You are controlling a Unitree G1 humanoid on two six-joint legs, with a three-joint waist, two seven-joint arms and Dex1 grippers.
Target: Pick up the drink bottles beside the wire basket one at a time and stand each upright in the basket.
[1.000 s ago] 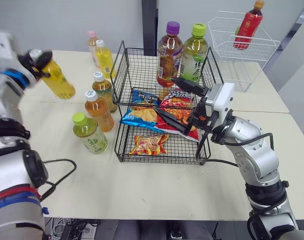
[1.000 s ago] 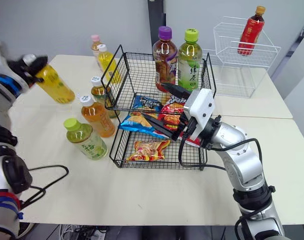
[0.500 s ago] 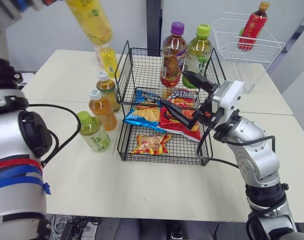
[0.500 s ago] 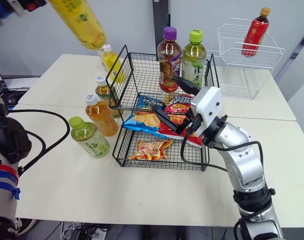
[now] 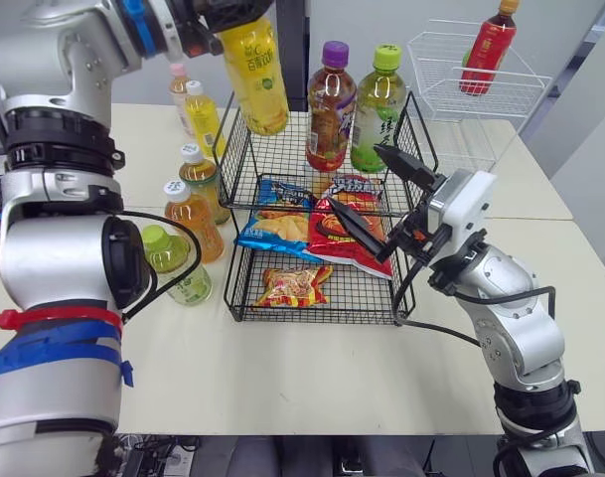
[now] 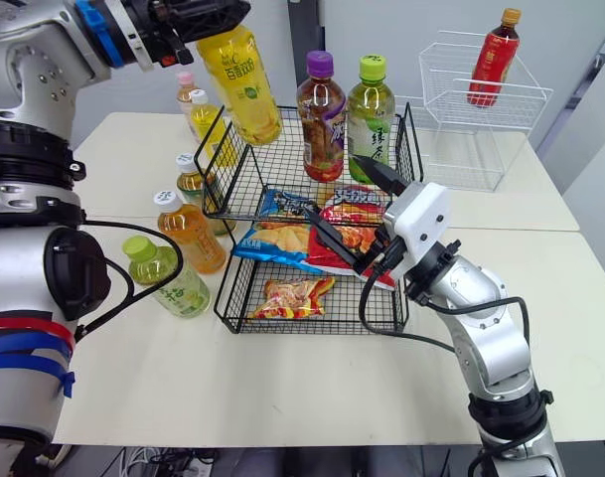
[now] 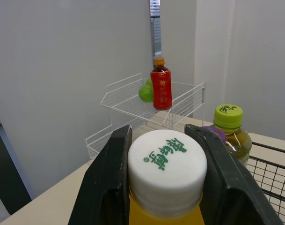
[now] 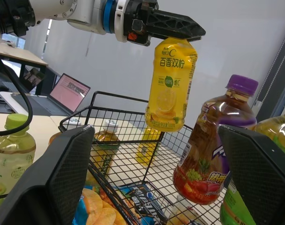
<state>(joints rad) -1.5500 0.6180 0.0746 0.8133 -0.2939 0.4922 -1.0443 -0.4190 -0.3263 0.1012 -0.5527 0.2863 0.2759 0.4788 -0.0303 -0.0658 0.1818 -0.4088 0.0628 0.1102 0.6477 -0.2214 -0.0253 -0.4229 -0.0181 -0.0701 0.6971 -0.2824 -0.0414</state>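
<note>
- Head cameras: my left gripper [image 6: 211, 18] is clenched on the cap of the yellow bottle [image 5: 254, 75], which hangs almost upright in the air over the left rear corner of the black wire basket [image 5: 282, 157]; I can't tell whether its base is inside the rim
- A purple-cap bottle [image 5: 329, 109] and a green-cap bottle [image 5: 374, 114] stand upright side by side at the rear right of the basket's top tier
- On the bench, just beside the basket's left wall, a row of bottles runs from front to rear: a light green one [image 5: 173, 266], an orange tea [image 5: 188, 219], a darker tea [image 5: 203, 179], a small yellow one [image 5: 203, 114] and a pink-capped one [image 5: 180, 84]
- My right gripper [image 5: 354, 176] is released, jaws spread wide, near the basket's front right corner, over a red snack bag [image 5: 347, 234]
- Left wrist camera: both black fingers [image 7: 107, 183] press against the sides of the white cap [image 7: 166, 164]; beyond it a red bottle [image 7: 161, 84] stands in a white wire rack [image 7: 133, 101]
- Right wrist camera: the yellow bottle dangles from the left gripper above the top tier's rear rim, to one side of the purple-cap bottle and apart from it
</note>
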